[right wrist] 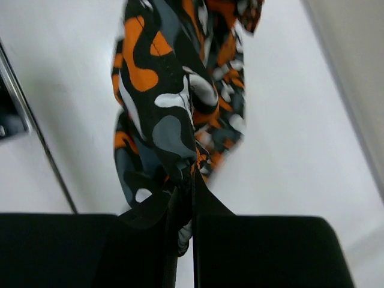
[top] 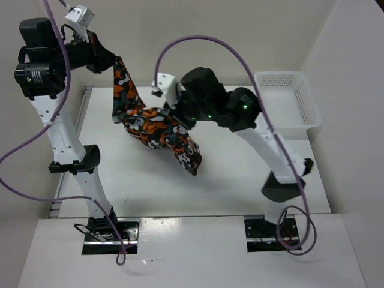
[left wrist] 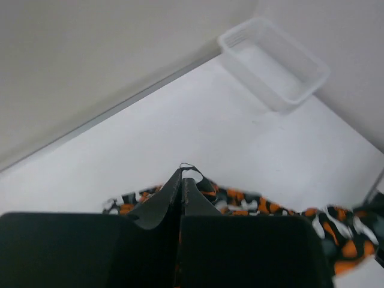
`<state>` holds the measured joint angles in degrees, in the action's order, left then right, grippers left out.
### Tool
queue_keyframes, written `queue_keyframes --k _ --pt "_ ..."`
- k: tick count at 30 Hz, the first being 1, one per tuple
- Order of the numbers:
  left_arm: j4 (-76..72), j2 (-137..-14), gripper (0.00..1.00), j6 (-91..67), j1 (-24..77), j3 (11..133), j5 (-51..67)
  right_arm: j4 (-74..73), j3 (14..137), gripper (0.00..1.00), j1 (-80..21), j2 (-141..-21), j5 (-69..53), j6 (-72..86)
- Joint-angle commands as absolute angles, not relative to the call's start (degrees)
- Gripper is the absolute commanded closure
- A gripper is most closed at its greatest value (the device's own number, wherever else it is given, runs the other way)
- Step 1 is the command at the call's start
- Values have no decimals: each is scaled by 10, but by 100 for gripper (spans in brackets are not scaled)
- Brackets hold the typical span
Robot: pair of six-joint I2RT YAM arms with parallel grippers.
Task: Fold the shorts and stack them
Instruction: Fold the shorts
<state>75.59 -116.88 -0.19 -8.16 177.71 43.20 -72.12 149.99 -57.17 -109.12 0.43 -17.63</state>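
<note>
**Desk:** What is the cloth, and where is it?

**Photographer:** One pair of shorts (top: 153, 126), soft and limp, printed in orange, dark grey and white blotches. It is slung in the air above the middle of the white table (top: 240, 180), bunched into a thick, wrinkled rope between the two pincers. One loose end droops toward the tabletop. I cannot tell whether its tip touches.

**Desk:** What is each pincer doing?

**Photographer:** The left gripper (left wrist: 182, 180) is pressed closed, with a thin edge of the shorts pinched at its black, wedge-shaped fingertips. The right gripper (right wrist: 189, 183) is likewise clamped on a fold of the shorts, and the fabric spills away from it in a long drape.

**Desk:** And the arms?

**Photographer:** The left arm (top: 63, 138) stands tall on the left, its wrist raised high at the far left corner, and the cloth hangs down from there. The right arm (top: 264, 144) leans in from the right, bent at the elbow, with its wrist reaching leftward over the table's centre. A purple cable (top: 204, 39) arcs above it.

**Desk:** Anything else?

**Photographer:** A white mesh plastic basket (top: 282, 75), rectangular with sloping walls, sits at the far right corner, well apart from the shorts.
</note>
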Motion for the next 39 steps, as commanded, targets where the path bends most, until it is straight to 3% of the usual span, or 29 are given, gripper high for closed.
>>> queue_keyframes --k 1,4,9,12,15,20,24,28,30,33,39 --pt "747 -1232 100 0 -77 1797 592 -711 1319 100 -544 -956 22 -178" --pt "747 -1318 100 0 -54 1797 612 -651 1163 100 -544 -879 35 -196" --pt "725 -1377 100 0 28 1797 626 -618 1073 100 -544 -838 57 -196" --pt "693 -1377 100 0 48 1778 697 -592 1040 100 -544 -824 76 -208" --pt "631 -1347 100 0 48 1667 780 -521 984 100 -516 -776 95 -238" --pt "639 -1341 100 0 61 1638 757 -399 869 100 -497 -702 118 -340" --pt "544 -1306 100 0 95 1447 766 -310 827 100 -497 -723 84 -296" --pt "550 -1249 100 0 116 1266 808 -237 789 100 -503 -743 83 -170" --pt "514 -1189 100 0 109 1139 775 -202 743 100 -508 -718 106 -157" --pt "453 -1083 100 0 73 1034 610 -160 689 100 -508 -681 126 -165" --pt "509 -854 100 0 -43 836 341 -138 585 100 -508 -587 106 -146"
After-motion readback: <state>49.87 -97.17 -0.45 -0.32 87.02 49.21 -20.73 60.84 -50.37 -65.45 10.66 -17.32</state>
